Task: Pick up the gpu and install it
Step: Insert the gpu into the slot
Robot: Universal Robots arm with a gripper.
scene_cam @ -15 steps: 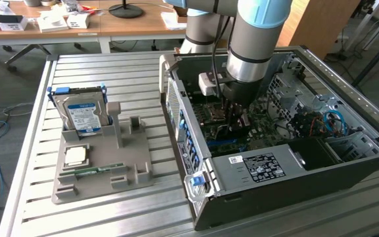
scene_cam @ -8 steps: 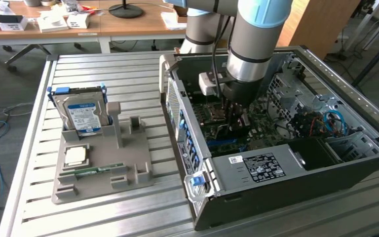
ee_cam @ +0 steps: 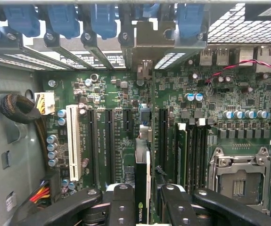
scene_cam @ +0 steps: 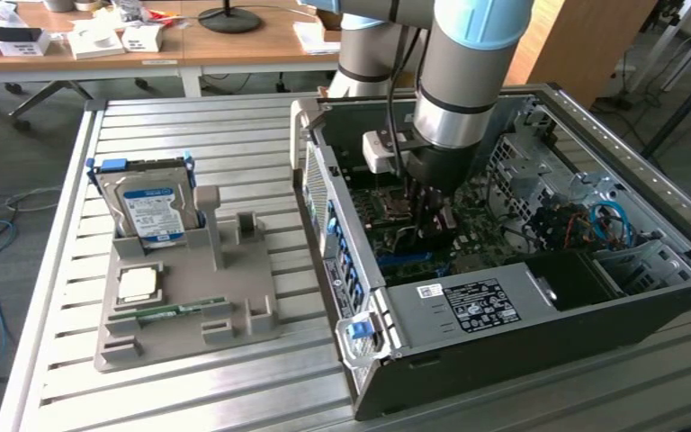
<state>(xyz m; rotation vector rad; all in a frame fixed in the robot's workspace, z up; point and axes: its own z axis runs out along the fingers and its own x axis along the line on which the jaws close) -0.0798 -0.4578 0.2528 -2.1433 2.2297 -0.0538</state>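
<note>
Black claw, partly closed, grips the gpu edge-on between its fingers above the motherboard.

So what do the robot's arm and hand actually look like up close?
The arm is a thick silver-grey tube with a light-blue cap at its joint and a black band lower down. A small white box is fixed near the wrist, and a dark cable runs alongside. The hand is black, its chunky fingers dotted with round holes.
</note>
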